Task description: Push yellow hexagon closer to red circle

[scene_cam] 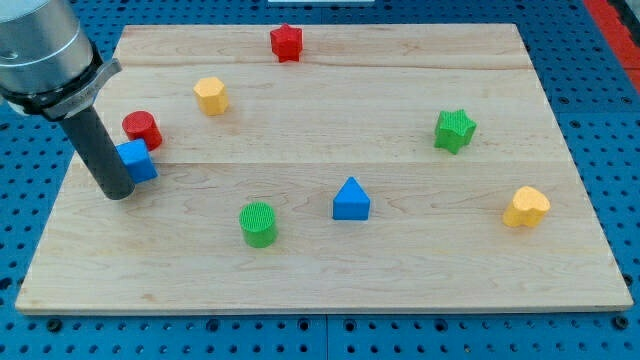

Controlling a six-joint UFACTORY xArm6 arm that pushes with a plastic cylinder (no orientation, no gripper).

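The yellow hexagon (211, 95) lies in the board's upper left. The red circle (142, 129) lies to its lower left, a short gap away. My tip (118, 193) rests on the board at the view's left, just below and left of the red circle. The rod stands against the left side of a blue cube (137, 160), which sits right below the red circle and touches it or nearly so.
A red star (286, 42) lies at the top centre. A green star (454, 130) lies at the right. A yellow heart (526, 207) lies at the lower right. A blue triangle (351, 199) and a green cylinder (258, 223) lie at the lower centre. The wooden board (400, 270) sits on a blue perforated table.
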